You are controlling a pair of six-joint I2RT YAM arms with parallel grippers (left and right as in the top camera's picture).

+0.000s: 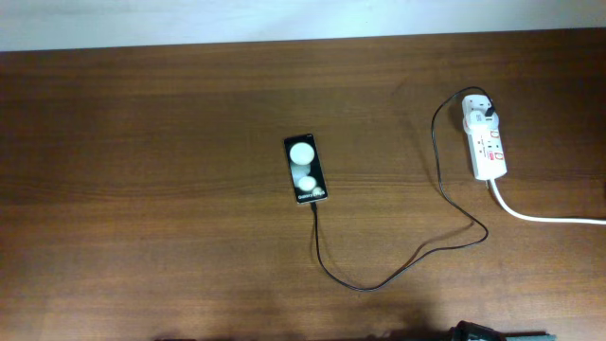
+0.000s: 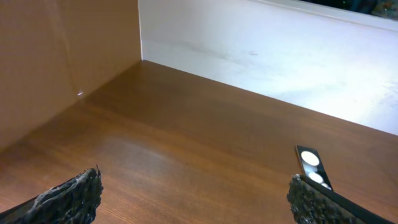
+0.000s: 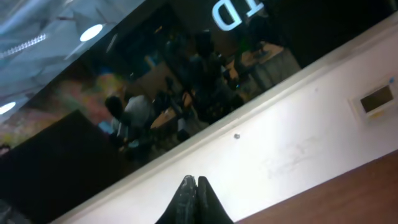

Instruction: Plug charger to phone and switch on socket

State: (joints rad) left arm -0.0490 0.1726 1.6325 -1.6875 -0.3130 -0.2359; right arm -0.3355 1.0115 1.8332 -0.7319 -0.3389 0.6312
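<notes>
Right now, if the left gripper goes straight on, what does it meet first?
The way looks free over the bare table up to the white wall; the phone lies right of that line. Depth is unclear.

Left fully open, cable crossing the right

The table (image 1: 142, 189) lies bare from its left edge to the phone (image 1: 306, 169) at mid-table. The charger (image 1: 417, 260) loops from the phone toward the near edge, then up to the socket (image 1: 486, 142) near the right edge. A thick white cord (image 1: 540, 216) runs from the socket off that edge.
</notes>
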